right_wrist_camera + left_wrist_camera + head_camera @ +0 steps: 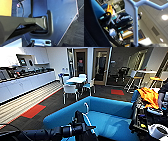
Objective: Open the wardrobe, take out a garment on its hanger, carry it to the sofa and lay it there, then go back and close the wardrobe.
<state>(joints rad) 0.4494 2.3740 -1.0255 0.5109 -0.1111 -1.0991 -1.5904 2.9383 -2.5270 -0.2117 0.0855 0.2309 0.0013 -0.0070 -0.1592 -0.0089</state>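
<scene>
The bright-blue sofa (110, 108) stands right in front of me, its seat low and wide. My left arm comes in from the lower left, and its gripper (83, 127) is shut on the pale hanger (86, 110), whose hook stands up above the sofa seat. The black garment (79, 118) hangs around the hanger and over the gripper. In the left wrist view the pale hanger (135, 25) runs close past the camera, with the dark garment (91, 32) and a part of the blue sofa (96, 8) beside it. A dark, cluttered cart sits by the sofa's right end.
A person (163, 95) with a control rig stands at the right edge, beside an orange cloth (150, 95). Beyond the sofa are a white table with white chairs (71, 88), a long white counter (22, 82) on the left, and high stools (135, 78) at the back right.
</scene>
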